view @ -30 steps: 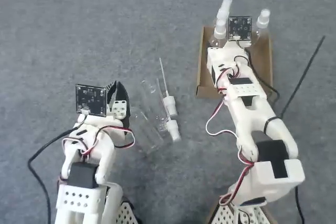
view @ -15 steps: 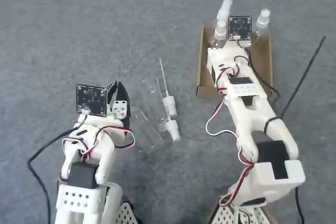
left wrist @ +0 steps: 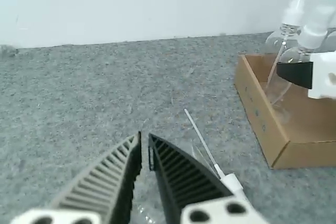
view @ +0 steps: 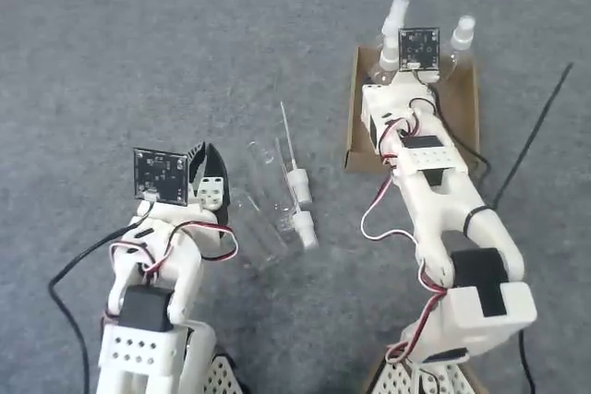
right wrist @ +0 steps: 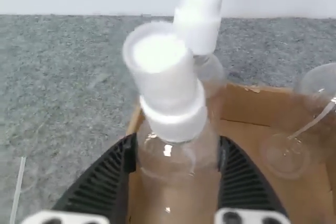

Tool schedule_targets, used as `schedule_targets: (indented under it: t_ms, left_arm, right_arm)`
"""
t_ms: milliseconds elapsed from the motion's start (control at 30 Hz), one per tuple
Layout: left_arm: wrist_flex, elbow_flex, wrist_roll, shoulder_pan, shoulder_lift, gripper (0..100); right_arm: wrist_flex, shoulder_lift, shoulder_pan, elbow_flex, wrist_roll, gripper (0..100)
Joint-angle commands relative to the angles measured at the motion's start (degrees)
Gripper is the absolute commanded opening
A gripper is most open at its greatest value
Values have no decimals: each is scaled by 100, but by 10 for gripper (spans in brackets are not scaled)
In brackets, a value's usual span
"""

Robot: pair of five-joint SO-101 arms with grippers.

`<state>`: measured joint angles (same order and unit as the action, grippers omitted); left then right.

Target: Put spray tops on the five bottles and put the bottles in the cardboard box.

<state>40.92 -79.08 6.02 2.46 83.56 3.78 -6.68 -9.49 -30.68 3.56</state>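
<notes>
In the right wrist view my right gripper (right wrist: 177,143) is opening around a clear bottle (right wrist: 178,171) with a white spray top (right wrist: 164,77), held upright inside the cardboard box (right wrist: 249,104). Two more topped bottles (view: 398,12) (view: 462,34) stand at the box's far end (view: 462,126). On the carpet lie two clear uncapped bottles (view: 263,211), with two loose spray tops (view: 298,182) (view: 306,228) and their dip tubes beside them. My left gripper (view: 208,159) hovers just left of the loose bottles, shut with nothing between its fingers (left wrist: 121,169).
Grey carpet covers the table. The box (left wrist: 262,124) sits at the back right, with the right arm stretched over its near edge. Open carpet lies at the far left and between the two arms.
The right gripper has begun to open around the bottle. The left arm has not moved.
</notes>
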Motion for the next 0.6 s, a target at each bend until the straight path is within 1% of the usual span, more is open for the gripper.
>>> schedule_targets:
  t_ms: [0, 567]
  left_arm:
    - [-167, 48, 70, -18, 123, 11]
    - [-167, 40, 70, -9, 123, 11]
  right_arm:
    - [154, 84, -13, 149, -88, 184]
    - [215, 119, -13, 413, -105, 188]
